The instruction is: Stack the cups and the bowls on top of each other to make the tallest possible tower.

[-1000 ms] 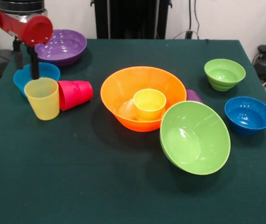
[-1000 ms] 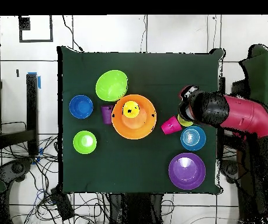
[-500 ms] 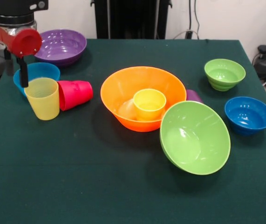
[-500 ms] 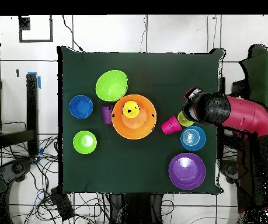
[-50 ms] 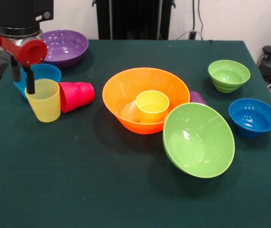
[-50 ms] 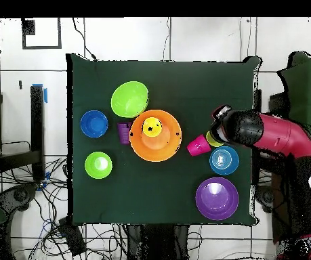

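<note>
My gripper (image 5: 23,78) hangs open at the table's left, its fingers either side of the left rim of the upright pale yellow cup (image 5: 43,100). Against that cup, a red-pink cup (image 5: 77,96) lies on its side. The large orange bowl (image 5: 121,83) holds an upright yellow-orange cup (image 5: 152,105). A large lime green bowl (image 5: 199,140) leans tilted against the orange bowl's front right. Behind it a purple cup (image 5: 198,97) peeks out. In the overhead view my arm (image 6: 273,135) covers most of the pale yellow cup (image 6: 213,141).
A small blue bowl (image 5: 44,72) sits just behind the pale yellow cup, and a large purple bowl (image 5: 61,46) sits further back. At the right stand a small lime green bowl (image 5: 228,75) and another small blue bowl (image 5: 253,117).
The gripper swung left, then came back right and a little lower onto the pale yellow cup's left rim. Cups and bowls have not moved.
</note>
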Tool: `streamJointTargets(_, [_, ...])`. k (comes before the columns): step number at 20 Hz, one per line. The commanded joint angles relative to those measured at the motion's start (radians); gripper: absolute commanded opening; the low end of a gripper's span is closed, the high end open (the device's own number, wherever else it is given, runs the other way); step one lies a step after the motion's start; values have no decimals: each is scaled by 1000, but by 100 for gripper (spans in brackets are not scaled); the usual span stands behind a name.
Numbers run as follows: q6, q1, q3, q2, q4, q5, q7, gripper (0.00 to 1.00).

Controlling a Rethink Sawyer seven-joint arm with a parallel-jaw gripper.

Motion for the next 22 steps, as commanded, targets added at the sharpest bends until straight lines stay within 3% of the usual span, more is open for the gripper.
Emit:
streamJointTargets(1, [-13, 62, -1, 32, -33, 33, 81, 100])
streamJointTargets(12, [44, 52, 1, 35, -36, 50, -8, 100])
streamJointTargets(22, [52, -15, -5, -30, 84, 14, -101, 100])
